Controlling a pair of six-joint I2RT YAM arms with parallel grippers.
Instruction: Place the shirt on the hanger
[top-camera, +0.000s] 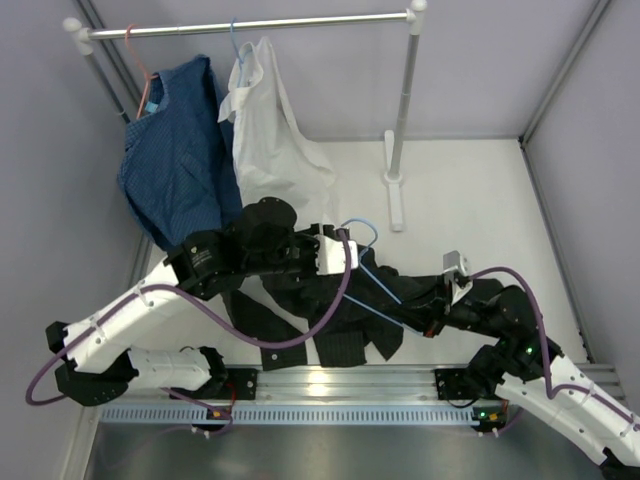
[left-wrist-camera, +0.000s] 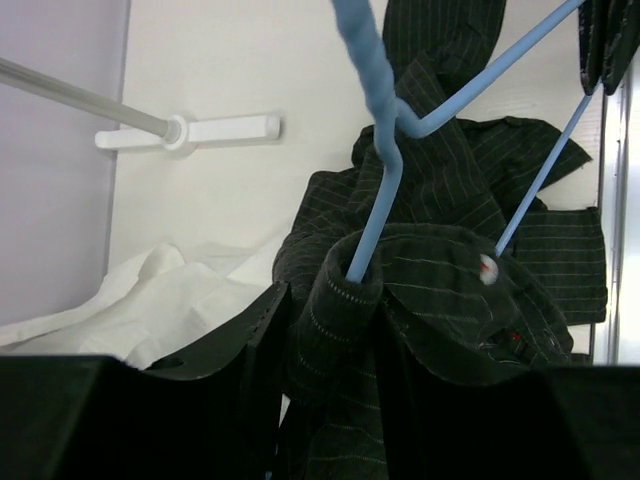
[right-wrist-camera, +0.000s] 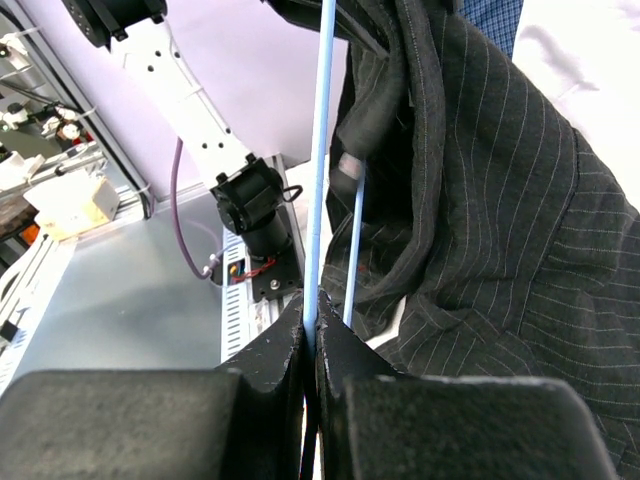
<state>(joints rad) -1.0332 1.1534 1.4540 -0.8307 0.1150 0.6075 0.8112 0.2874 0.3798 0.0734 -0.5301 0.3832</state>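
Observation:
The black pinstriped shirt (top-camera: 340, 335) hangs bunched between my two arms above the table's front. The light-blue wire hanger (top-camera: 375, 280) runs through it, hook up near my left gripper (top-camera: 345, 250). In the left wrist view the hanger (left-wrist-camera: 385, 190) goes down into the rolled collar of the shirt (left-wrist-camera: 450, 220), and my left gripper (left-wrist-camera: 333, 310) is closing on that collar fabric. My right gripper (top-camera: 428, 322) is shut on the hanger's lower wire. In the right wrist view that wire (right-wrist-camera: 322, 150) is pinched in the gripper (right-wrist-camera: 311, 305), with the shirt (right-wrist-camera: 480, 200) draped to its right.
A clothes rack (top-camera: 250, 25) stands at the back, its post and foot (top-camera: 395, 190) at the right. A blue shirt (top-camera: 175, 160) on a pink hanger (top-camera: 140, 60) and a white shirt (top-camera: 270, 130) on a blue hanger (top-camera: 235, 45) hang there, close behind my left arm.

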